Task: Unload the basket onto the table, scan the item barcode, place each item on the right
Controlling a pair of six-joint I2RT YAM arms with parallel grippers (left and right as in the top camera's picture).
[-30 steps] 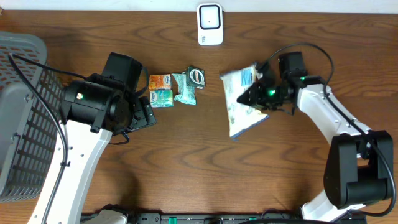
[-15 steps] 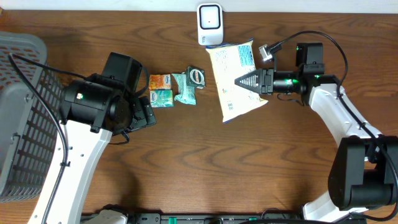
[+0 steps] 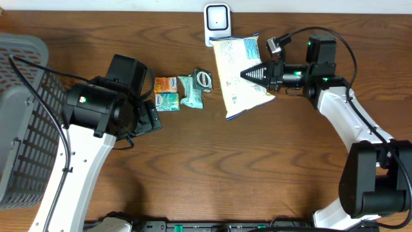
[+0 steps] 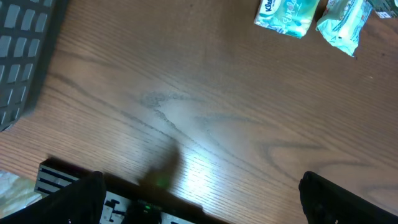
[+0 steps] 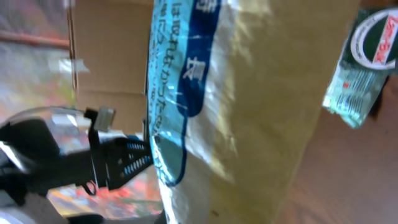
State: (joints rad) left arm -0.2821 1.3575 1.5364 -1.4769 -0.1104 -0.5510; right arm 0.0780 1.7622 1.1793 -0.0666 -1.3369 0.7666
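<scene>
A pale yellow and blue snack bag [image 3: 239, 76] hangs above the table just below the white barcode scanner [image 3: 217, 24], its top edge touching or overlapping the scanner's base. My right gripper [image 3: 252, 75] is shut on the bag's right side. The bag [image 5: 242, 112] fills the right wrist view and hides the fingers there. My left gripper [image 4: 199, 214] is open over bare wood at the left, well apart from the bag, with nothing between its fingers [image 4: 81, 199].
Small packets lie between the arms: an orange one [image 3: 165, 84], a teal one [image 3: 167, 100] and a green-white one [image 3: 192, 91] with a round label [image 3: 203, 78]. A grey basket [image 3: 19, 122] stands at the left edge.
The right arm has swung the bag up and left, from mid-table to right under the scanner, turning its broad face up. The left arm has not moved.
</scene>
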